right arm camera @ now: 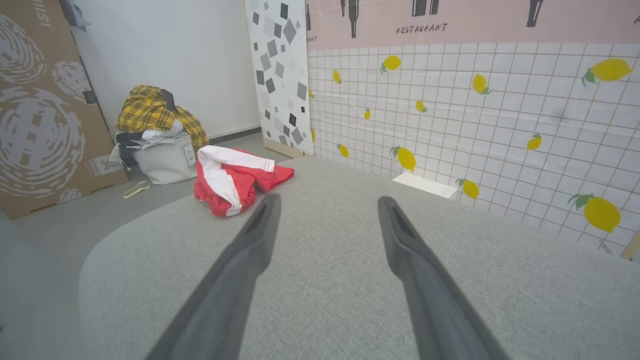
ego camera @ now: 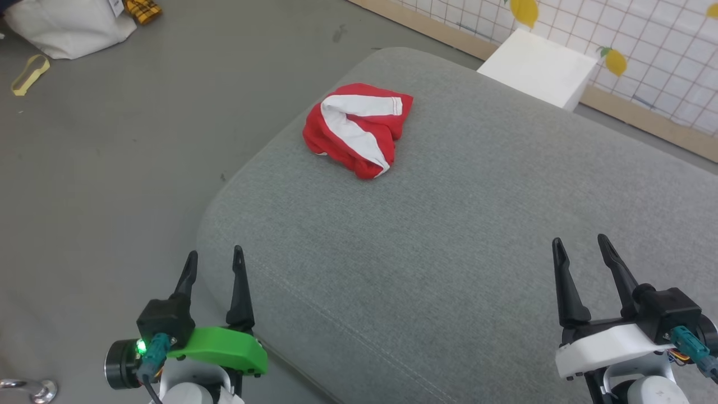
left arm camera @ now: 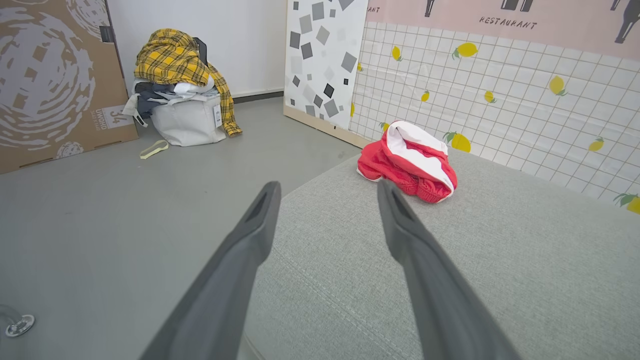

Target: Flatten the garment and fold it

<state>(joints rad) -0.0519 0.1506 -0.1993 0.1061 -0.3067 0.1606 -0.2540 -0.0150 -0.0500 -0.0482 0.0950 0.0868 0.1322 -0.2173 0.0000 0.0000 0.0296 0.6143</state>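
One garment [ego camera: 356,129] — thin red fabric with a broad white stripe, crumpled into a lumpy heap, not flat. It lies on the far left part of one grey cushion [ego camera: 449,252], near the rounded corner and well apart from both grippers. The cushion is woven and slightly fuzzy, with a stitched seam line near the front and rounded corners.

Two grippers, two long dark tapering fingers each, four in all. The left gripper [ego camera: 215,251] is at lower left with a green plastic cover at its base. Its fingers are spread wide with nothing between them, at the cushion's near left edge. The right gripper [ego camera: 579,239] is at lower right with a white cover, its fingers likewise parted and empty, above the cushion.

The floor [ego camera: 112,168] is smooth and grey. One white box [ego camera: 538,67], hard and square-edged, sits just past the cushion's far side. One white fabric bag [left arm camera: 187,122] stands on the floor stuffed with clothes, with one yellow plaid piece [left arm camera: 172,55] on top. One pale yellow flat piece [ego camera: 29,74] lies near it. One cardboard panel [left arm camera: 50,75] has grey swirl print. The wall sheet [left arm camera: 525,90] has a white grid scattered with yellow lemons.
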